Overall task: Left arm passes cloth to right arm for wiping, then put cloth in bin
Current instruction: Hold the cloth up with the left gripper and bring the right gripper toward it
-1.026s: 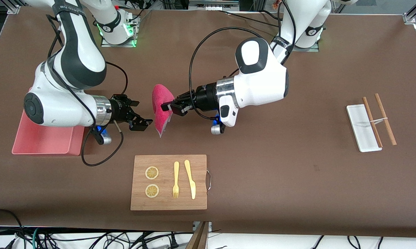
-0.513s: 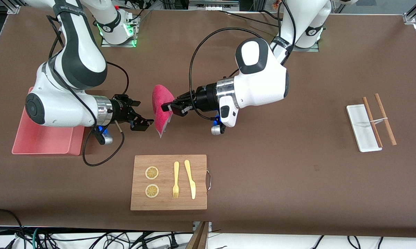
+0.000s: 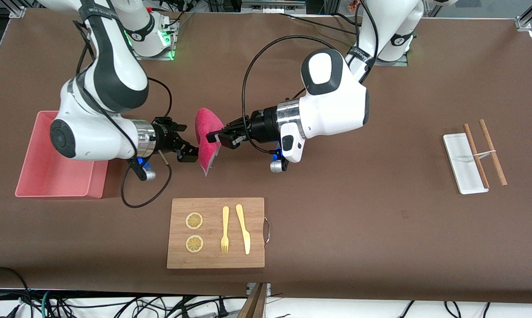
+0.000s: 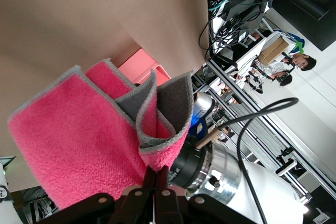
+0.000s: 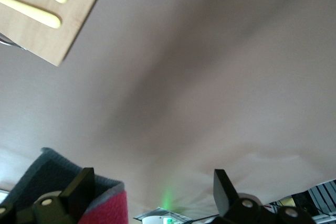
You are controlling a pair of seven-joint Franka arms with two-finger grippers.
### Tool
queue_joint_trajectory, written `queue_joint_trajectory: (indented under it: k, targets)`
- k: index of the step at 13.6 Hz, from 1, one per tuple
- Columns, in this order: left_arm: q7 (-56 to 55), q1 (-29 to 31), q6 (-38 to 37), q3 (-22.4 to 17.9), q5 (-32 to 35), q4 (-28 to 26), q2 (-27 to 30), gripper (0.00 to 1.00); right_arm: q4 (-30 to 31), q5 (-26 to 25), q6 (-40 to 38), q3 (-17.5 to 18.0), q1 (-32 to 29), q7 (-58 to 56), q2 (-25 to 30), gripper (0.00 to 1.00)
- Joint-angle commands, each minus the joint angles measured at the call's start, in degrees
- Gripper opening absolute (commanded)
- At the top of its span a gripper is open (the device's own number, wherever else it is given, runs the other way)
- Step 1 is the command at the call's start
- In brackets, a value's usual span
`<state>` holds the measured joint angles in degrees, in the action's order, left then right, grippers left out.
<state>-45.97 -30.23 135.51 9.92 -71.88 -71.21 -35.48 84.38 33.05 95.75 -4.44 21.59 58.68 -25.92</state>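
Note:
The magenta cloth (image 3: 205,140) hangs folded in the air over the brown table, pinched at one edge by my left gripper (image 3: 212,138), which is shut on it. In the left wrist view the cloth (image 4: 79,140) fills the space ahead of the shut left gripper (image 4: 160,174), its grey underside showing. My right gripper (image 3: 190,142) is open and level with the cloth, right at its free side. In the right wrist view a cloth corner (image 5: 111,207) lies just inside one fingertip (image 5: 83,183) of the open right gripper (image 5: 152,184). The salmon-pink bin (image 3: 60,193) stands at the right arm's end.
A wooden cutting board (image 3: 216,232) with two lemon slices, a yellow fork and a yellow knife lies nearer the front camera than the cloth. A white tray (image 3: 464,163) and two chopsticks (image 3: 492,151) lie toward the left arm's end. The bin also shows in the left wrist view (image 4: 140,65).
My right arm has moved toward the cloth, bringing its open gripper up to the cloth's free side and uncovering more of the bin. The left arm and the cloth have stayed still.

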Motion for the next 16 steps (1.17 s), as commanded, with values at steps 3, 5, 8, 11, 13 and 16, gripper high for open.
queue_joint_trajectory:
  k: [3, 5, 8, 11, 13, 16]
  targets:
    - [-0.44, -0.79, 0.63, -0.61, -1.51, 2.04, -0.91, 0.00, 2.55, 7.01, 1.28, -0.39, -0.24, 3.98, 1.66, 1.00]
    - [-0.44, -0.79, 0.63, -0.61, -1.51, 1.95, -0.91, 0.00, 2.28, 7.29, 2.07, -0.66, -0.41, 4.25, 1.66, 1.00]
    - [-0.44, -0.79, 0.63, -0.61, -1.51, 1.95, -0.91, 0.00, 1.32, 6.76, 3.22, -1.54, -2.08, 1.28, 1.57, 1.00]
    - [-0.35, -0.79, 0.63, -0.61, -1.51, 1.95, -0.91, 0.00, 0.53, 6.24, 4.36, -1.63, -3.31, -5.48, 1.22, 1.00]
    - [-0.35, -0.79, 0.63, -0.61, -1.43, 1.95, -0.91, 0.00, 0.44, 5.88, 6.37, -1.54, -3.40, -9.09, 0.78, 1.00]
    - [-0.35, -0.71, 0.63, -0.61, -1.42, 1.95, -0.91, 0.00, -0.08, 5.97, 10.85, -0.92, -2.44, -9.45, -0.71, 1.00]
